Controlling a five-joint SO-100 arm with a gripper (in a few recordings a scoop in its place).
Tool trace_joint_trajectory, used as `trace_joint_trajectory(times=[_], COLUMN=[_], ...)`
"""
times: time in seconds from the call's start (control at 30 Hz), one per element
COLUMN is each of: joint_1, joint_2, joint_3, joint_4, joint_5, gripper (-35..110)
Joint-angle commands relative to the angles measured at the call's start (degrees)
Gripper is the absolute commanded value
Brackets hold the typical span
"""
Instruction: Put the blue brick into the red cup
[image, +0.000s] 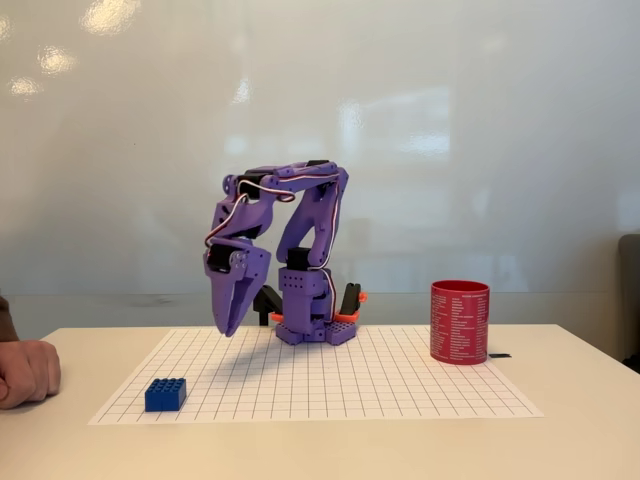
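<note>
One blue brick (165, 394) sits studs up at the grid sheet's (400, 385) front left corner, well apart from the red cup (460, 322) at the sheet's right edge. Purple arm folded; tool (229, 318) hangs pointing down above the desk, holding nothing, fingers apparently together. Hand (25, 372) at left edge, cut off.

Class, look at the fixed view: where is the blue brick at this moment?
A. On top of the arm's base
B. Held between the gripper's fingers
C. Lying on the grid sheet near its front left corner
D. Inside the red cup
C: the blue brick lies on the grid sheet at front left, apart from the gripper above and the red cup at right.
</note>
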Motion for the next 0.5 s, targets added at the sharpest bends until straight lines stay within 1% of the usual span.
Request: trace_joint_trajectory(times=[0.0,0.1,0.3,0.47], joint_1=[4.83,4.83,-4.75,-9.05], joint_2=[-2.29,-3.96,-4.75,-6.59], joint_3=[-2.81,-3.08,-4.31,-4.48], joint_4=[-2.81,-4.31,-4.66,-5.01], joint_5=[-3.25,-4.04,-2.81,-3.25], gripper=[-1,-1,-1,-1])
